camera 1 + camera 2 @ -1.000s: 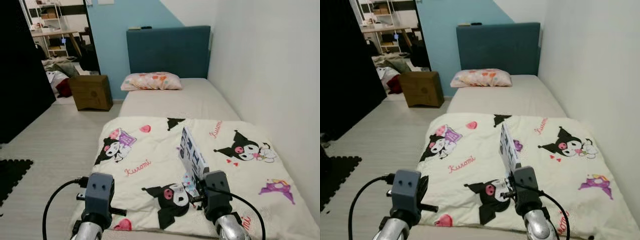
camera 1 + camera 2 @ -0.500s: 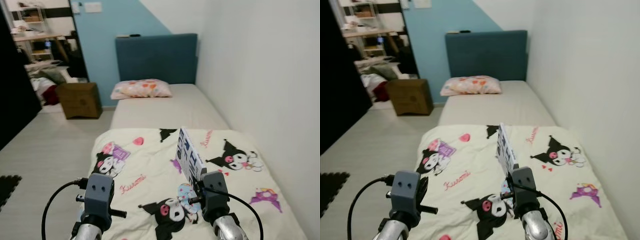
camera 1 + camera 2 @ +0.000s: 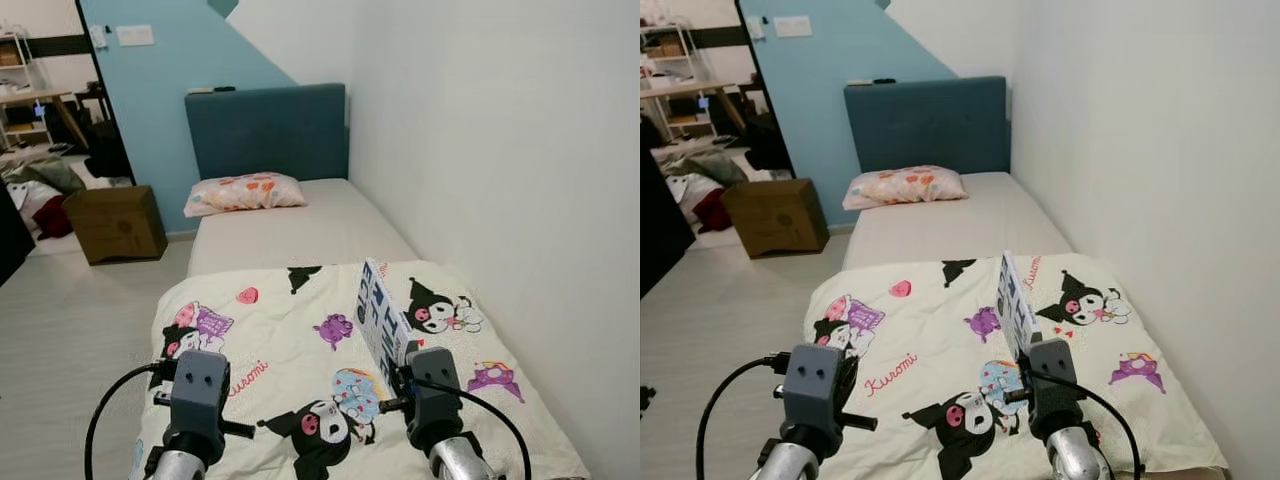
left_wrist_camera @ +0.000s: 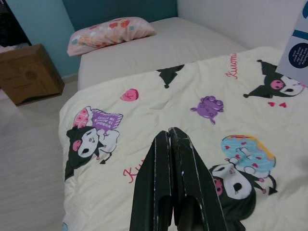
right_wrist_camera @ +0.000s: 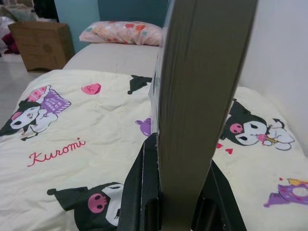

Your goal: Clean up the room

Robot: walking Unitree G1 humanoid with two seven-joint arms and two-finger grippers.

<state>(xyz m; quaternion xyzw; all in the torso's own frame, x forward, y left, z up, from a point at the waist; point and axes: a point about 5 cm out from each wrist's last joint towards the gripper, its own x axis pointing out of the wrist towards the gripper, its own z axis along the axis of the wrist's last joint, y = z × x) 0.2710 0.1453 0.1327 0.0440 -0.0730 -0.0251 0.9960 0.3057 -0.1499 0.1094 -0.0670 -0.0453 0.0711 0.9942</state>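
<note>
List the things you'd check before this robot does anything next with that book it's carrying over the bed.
1. Right claw clamped on the upright blue-and-white book: ok.
2. Left claw shut, holding nothing: ok.
3. Cream cartoon-print blanket lies flat under the book: ok.
4. Floral pink pillow apart from the book: ok.
5. Where the book belongs: cannot tell.

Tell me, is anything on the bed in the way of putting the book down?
Nothing visible is. The right gripper holds the book upright above the blanket; the blanket below looks bare. The pillow lies far off by the headboard.
</note>
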